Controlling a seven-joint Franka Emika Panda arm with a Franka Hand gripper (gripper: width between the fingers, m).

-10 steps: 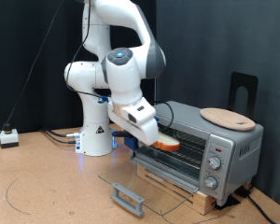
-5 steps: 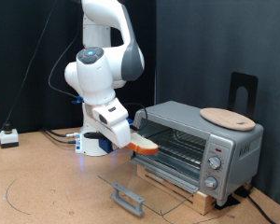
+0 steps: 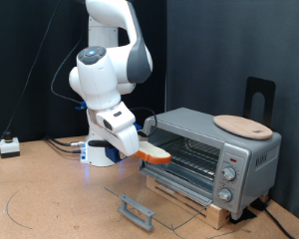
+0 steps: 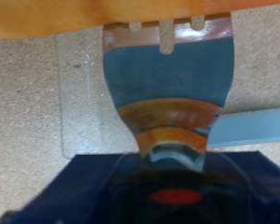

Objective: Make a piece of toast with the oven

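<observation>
Pincer sits mid-frame in the exterior view, just left of the toaster oven, & it is clamped on a spatula that carries the piece of toast. Bread lies flat on the spatula's blade toward the oven mouth, up in the air, not touching the rack. Oven glass door lies open & flat at lower middle, bar handle at its near end. Round wood board rests on the oven top, upper right. Small white box sits far left on the table.

Wrist view: orange crust of the slice fills the top edge, w/ the see-thru door & tan table below. Hard to see how much bread is on the spatula.

What could go wrong, I think: the grip looks like it's only on one edge, so soft bread could droop, bend or slip out & drop on the glass door. If the slice goes in too low or tilted, it may bump the oven's front edge or rack wires & get pushed off the spatula. A too-hard squeeze could tear it.
</observation>
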